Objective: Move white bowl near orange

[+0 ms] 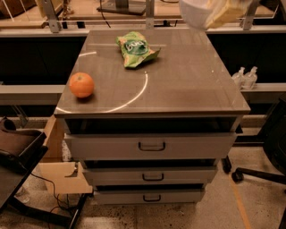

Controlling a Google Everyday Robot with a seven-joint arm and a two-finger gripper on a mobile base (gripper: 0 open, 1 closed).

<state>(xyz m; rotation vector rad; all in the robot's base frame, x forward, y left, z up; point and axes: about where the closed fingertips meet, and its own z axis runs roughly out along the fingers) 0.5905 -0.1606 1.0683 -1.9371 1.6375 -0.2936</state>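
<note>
The orange [81, 84] sits near the front left corner of the grey cabinet top [187, 85]. The white bowl [193, 13] is at the top edge of the camera view, lifted above the far right part of the top, only partly in the picture. My gripper [219, 15] shows as yellowish fingers at the bowl's right side and is shut on its rim. The bowl is far from the orange, across the whole top.
A green snack bag [136, 48] lies at the far middle of the top. Below are three drawers [152, 146]. Two small bottles [245, 77] stand on a ledge to the right. A chair base [250, 172] is right, a cardboard box [62, 174] lower left.
</note>
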